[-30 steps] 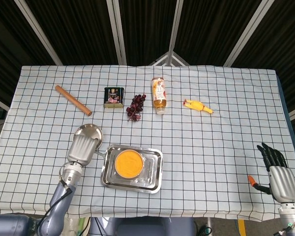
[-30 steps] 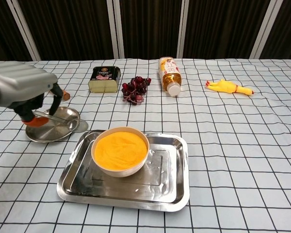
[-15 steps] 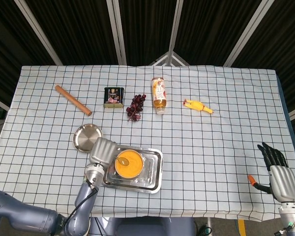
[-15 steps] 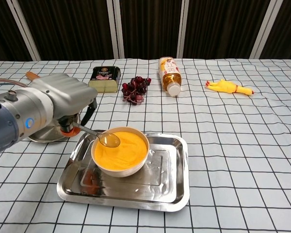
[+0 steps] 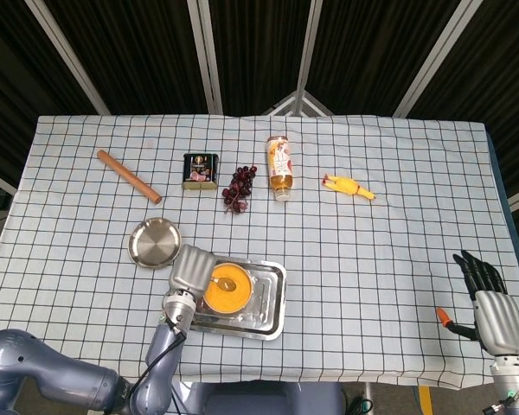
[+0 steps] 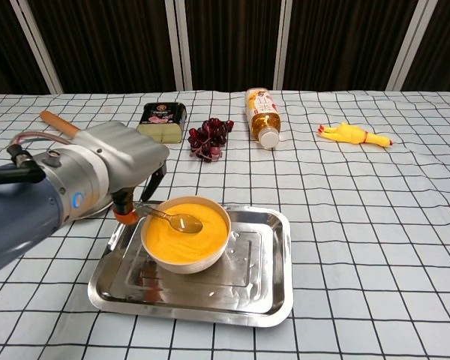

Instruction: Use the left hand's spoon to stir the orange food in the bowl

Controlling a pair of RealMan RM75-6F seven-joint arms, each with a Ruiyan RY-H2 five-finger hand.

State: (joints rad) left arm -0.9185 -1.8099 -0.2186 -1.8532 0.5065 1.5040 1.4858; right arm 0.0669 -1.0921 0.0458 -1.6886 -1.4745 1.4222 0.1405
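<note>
Left hand [image 6: 105, 169]: fingers grip the spoon [image 6: 176, 219], its scoop resting in the food [image 6: 181, 233].
Bowl [image 6: 184, 259]: on the tray [image 6: 255, 296], counter's near left.
Right hand [image 5: 487, 298]: empty, fingers spread.

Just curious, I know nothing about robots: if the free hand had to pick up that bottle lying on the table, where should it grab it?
Probably around the bottle's wide middle, from above: it lies on its side, cap toward the robot, grapes close alongside.

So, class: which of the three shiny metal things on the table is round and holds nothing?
The small round plate, left of the tray; the spoon is long-handled.
</note>
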